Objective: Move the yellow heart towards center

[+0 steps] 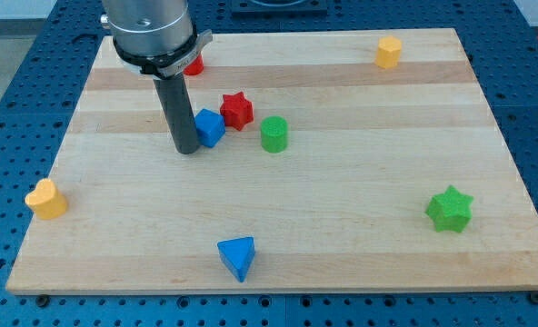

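The yellow heart [46, 199] lies near the board's left edge, in the lower left of the view. My tip [187, 150] rests on the board left of centre, far up and to the right of the heart. It stands right beside the left side of a blue block [210, 127]; whether they touch is unclear. A red star [237, 110] sits just right of that blue block.
A green cylinder [273, 133] stands right of the red star. A red cylinder [194, 64] is partly hidden behind the arm at the top. A yellow block [389, 52] is at top right, a green star [449, 209] at right, a blue triangle [237, 257] at bottom centre.
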Controlling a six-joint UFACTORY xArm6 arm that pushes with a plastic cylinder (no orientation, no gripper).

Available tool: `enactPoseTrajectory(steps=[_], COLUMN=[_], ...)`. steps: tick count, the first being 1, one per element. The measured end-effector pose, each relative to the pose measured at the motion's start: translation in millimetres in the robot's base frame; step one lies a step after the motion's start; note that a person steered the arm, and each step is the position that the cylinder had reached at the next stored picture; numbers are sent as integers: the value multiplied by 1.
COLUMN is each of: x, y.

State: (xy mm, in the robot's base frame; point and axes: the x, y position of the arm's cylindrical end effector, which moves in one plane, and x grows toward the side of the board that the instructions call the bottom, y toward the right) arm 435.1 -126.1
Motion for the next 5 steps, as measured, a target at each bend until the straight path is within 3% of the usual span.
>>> enactPoseTrajectory(steps=[1, 3, 4, 5], x=[21, 26, 27, 73], y=[-34, -176, -179, -178])
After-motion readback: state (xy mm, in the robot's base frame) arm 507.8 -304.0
